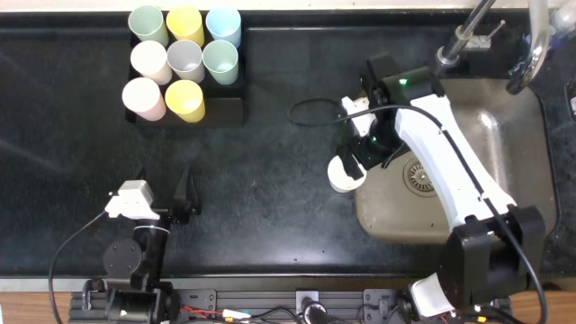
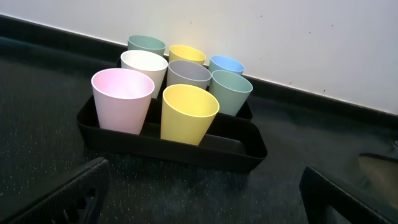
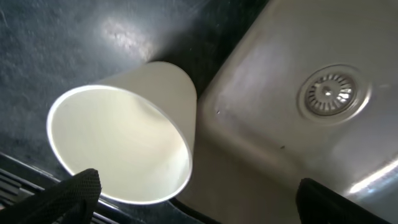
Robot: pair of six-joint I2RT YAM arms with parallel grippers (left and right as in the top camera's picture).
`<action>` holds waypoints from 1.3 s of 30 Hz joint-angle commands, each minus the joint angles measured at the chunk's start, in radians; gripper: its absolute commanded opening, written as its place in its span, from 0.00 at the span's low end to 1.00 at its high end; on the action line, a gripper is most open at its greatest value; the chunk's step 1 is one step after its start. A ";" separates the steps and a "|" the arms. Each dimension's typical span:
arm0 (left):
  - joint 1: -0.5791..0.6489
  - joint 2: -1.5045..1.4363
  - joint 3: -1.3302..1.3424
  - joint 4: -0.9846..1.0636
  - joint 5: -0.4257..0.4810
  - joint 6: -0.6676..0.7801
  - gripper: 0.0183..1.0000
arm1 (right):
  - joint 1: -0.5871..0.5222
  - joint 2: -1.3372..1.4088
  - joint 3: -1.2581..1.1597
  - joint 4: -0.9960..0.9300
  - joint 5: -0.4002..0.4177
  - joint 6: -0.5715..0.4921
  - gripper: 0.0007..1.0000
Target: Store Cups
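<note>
Table (image 1: 270, 207), dark, speckled. Carries: black tray (image 1: 229, 110) of cups, well ahead of left hand (image 1: 165, 184); looped cable (image 1: 292, 112) and white cup (image 1: 342, 175) by right hand (image 1: 354, 162).

Free tray (image 1: 227, 112) corner beside packed cups (image 1: 186, 61)

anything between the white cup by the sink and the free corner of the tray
A black cable loops over the counter between the white cup and the tray. Nothing else visible stands on that path.
</note>
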 commanded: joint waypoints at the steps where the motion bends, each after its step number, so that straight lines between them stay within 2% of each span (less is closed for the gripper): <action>1: 0.004 -0.008 -0.003 0.000 0.016 0.022 1.00 | 0.004 -0.005 -0.032 0.032 -0.019 -0.010 1.00; 10: 0.004 -0.008 -0.003 0.000 0.016 0.022 1.00 | -0.004 0.010 -0.044 0.098 -0.008 -0.010 1.00; 25: 0.004 -0.008 -0.003 0.000 0.016 0.022 1.00 | -0.004 0.070 -0.044 0.104 0.019 -0.014 1.00; 26: 0.004 -0.008 -0.003 0.001 0.016 0.022 1.00 | -0.004 0.070 -0.044 0.108 0.019 -0.014 0.95; 27: 0.004 -0.008 -0.003 0.001 0.016 0.022 1.00 | -0.004 0.070 -0.044 0.109 0.019 -0.014 0.80; 28: 0.004 -0.008 -0.003 0.001 0.016 0.022 1.00 | -0.004 0.070 -0.044 0.109 0.019 -0.014 0.58; 29: 0.004 -0.008 -0.003 0.000 0.016 0.023 1.00 | -0.004 0.070 -0.044 0.109 0.019 -0.014 0.21; 30: 0.004 -0.008 -0.003 0.000 0.016 0.022 1.00 | -0.003 0.070 -0.044 0.109 0.019 -0.013 0.04; 36: 0.004 -0.008 -0.003 0.000 0.016 0.022 1.00 | 0.026 0.067 -0.035 0.129 0.002 0.040 0.04; 39: 0.004 -0.008 -0.003 0.001 0.016 0.022 1.00 | 0.072 0.064 0.060 0.059 -0.001 0.048 0.04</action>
